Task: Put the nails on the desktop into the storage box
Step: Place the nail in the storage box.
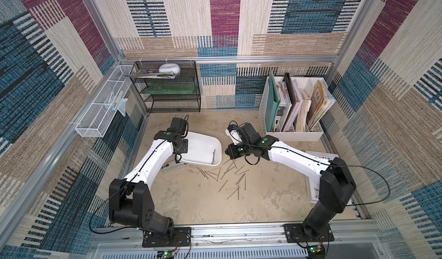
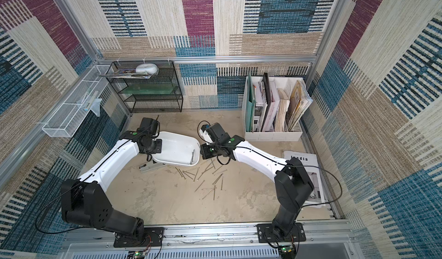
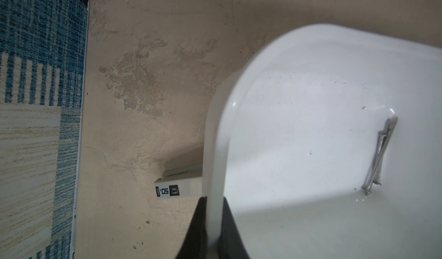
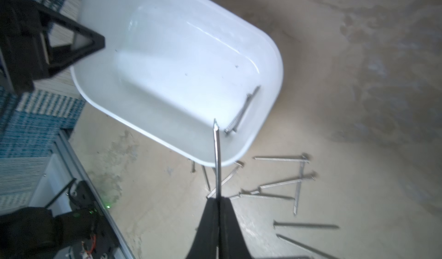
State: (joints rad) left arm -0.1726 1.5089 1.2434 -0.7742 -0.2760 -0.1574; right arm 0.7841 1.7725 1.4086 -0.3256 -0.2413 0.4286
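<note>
Right wrist only: nail [image 4: 217, 159] in right hand [image 4: 218, 200] (overhead: hidden)

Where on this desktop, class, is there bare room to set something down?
Bare: the near desktop, in front of the nails; also the far strip between the black shelf and the file holder. Crowded: the middle, where nails lie beside the white box.

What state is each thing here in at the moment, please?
Storage box: tilted, rim clamped by the left claw.
Left claw: shut on the storage box.
Right claw: shut on a nail.
Boxed nails: few, bunched at one end.
Loose nails: scattered on the desktop.
</note>
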